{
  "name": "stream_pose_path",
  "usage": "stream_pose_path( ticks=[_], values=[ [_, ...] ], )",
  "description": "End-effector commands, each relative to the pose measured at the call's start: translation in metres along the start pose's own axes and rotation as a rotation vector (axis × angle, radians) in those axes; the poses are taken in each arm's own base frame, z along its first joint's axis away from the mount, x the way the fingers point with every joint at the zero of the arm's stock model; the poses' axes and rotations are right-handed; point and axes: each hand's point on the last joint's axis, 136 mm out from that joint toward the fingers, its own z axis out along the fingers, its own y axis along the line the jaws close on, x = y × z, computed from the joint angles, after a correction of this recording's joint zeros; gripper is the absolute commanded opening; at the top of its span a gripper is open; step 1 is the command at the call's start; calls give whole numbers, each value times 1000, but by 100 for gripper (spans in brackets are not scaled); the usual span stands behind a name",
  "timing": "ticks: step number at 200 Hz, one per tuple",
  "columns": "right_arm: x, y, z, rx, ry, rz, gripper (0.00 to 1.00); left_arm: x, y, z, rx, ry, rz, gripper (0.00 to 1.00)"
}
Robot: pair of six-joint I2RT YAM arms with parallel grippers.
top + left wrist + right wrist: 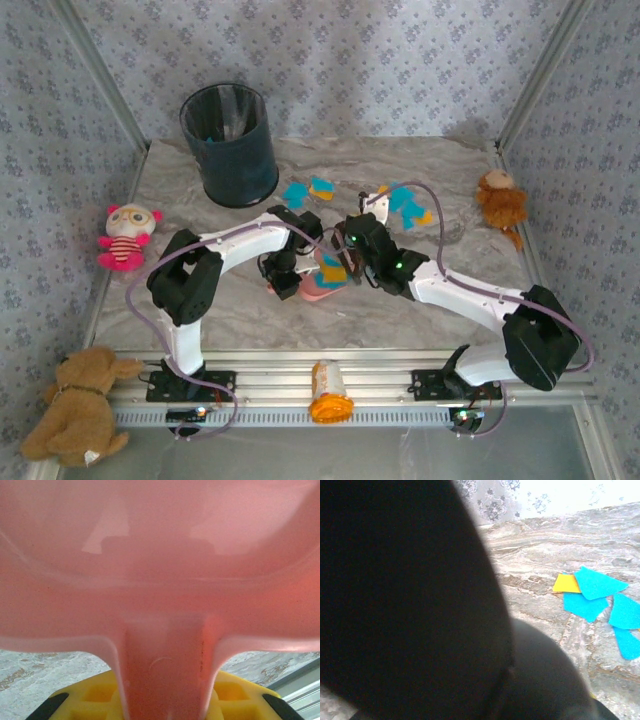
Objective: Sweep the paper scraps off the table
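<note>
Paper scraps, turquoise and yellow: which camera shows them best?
The top external view: paper scraps lie in two groups on the marble table, more on the pink dustpan. The right wrist view shows one group close.

Bin point(230, 145) rear-L; tbl point(330, 325) front-ctr free.

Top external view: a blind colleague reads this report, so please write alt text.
The left arm and right arm meet mid-table over a pink dustpan, with blue and orange paper scraps lying beyond. A bin stands back left, plush toys sit around the table, an orange bottle lies in front.
</note>
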Motion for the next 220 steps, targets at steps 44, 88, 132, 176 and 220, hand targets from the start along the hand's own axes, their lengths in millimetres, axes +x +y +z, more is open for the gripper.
stream_pose_path(
  ticks=[44,88,132,176,220],
  values=[
    [1,23,5,-134,41,107,0,-3,-5,2,14,4,21,0],
    [-6,25,3,-165,22,121,0,-2,-5,2,12,2,22,0],
    [-18,18,-5,-152,-15,93,0,-2,-4,3,9,3,23,0],
    [-22,2,-8,-64,-30,26,0,-1,-4,3,8,3,22,0],
    [-16,0,-3,-23,11,-60,0,-1,-3,3,6,3,21,0]
  ],
)
